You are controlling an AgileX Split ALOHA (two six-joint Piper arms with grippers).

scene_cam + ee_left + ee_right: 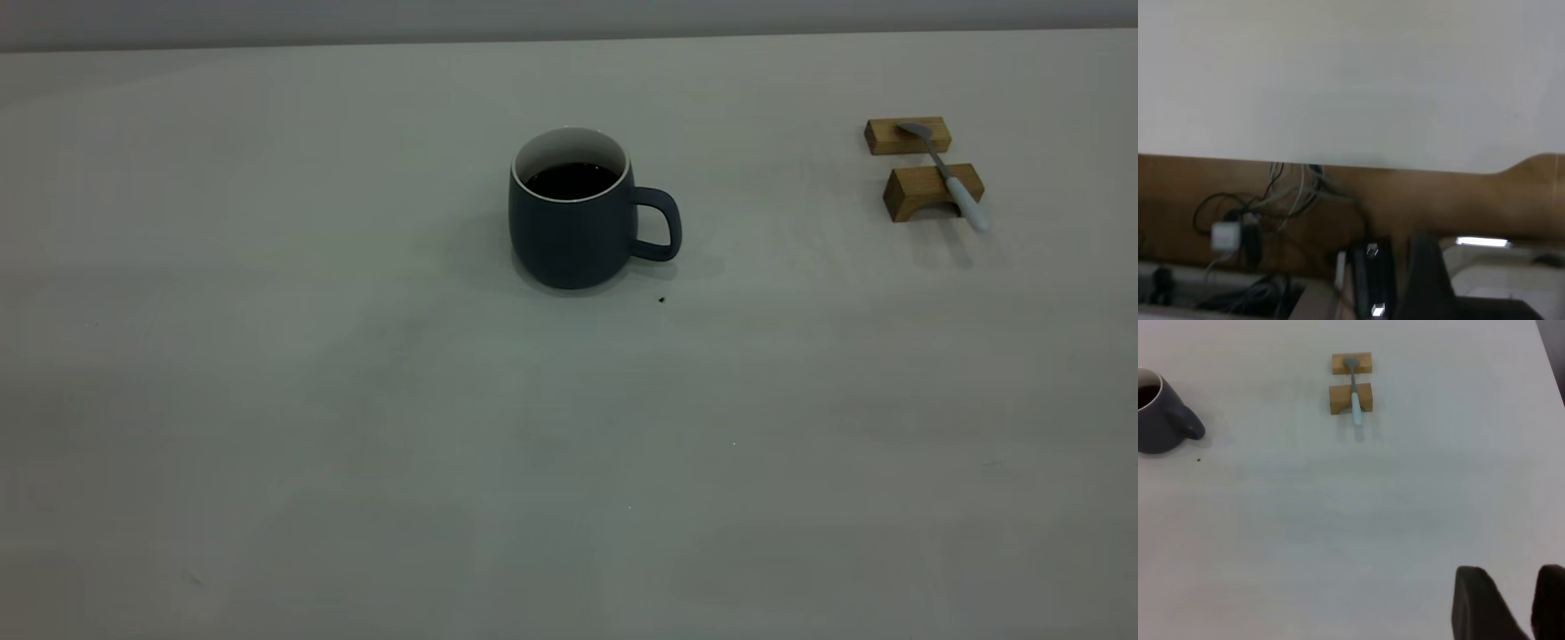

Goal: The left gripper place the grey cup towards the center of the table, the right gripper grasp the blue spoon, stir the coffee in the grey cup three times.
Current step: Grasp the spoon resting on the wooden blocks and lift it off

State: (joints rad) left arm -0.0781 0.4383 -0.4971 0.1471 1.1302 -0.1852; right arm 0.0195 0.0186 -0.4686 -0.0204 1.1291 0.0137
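- Off-white, the table (356,427) fills the exterior view.
- Near its centre the grey cup (569,231) stands upright, holding the coffee (571,180).
- Two wooden blocks (931,190) sit close together to the right; the blue spoon (953,178) lies across them.
- High over bare tabletop, the right gripper (1511,603) has its fingers apart, clamping nothing.
- The left gripper (1405,280) sits past the table edge; it is wide open.

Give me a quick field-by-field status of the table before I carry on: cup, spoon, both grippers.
cup: grey cup upright near the middle of the table, handle toward the spoon side
coffee: dark coffee inside, well below the rim
spoon: blue spoon lying across two wooden blocks, bowl on the far block, handle overhanging the near one
speck: small dark speck on the table by the cup
right gripper: right gripper open, well clear of the spoon, holding nothing
left gripper: over the table edge, away from the cup; wide open
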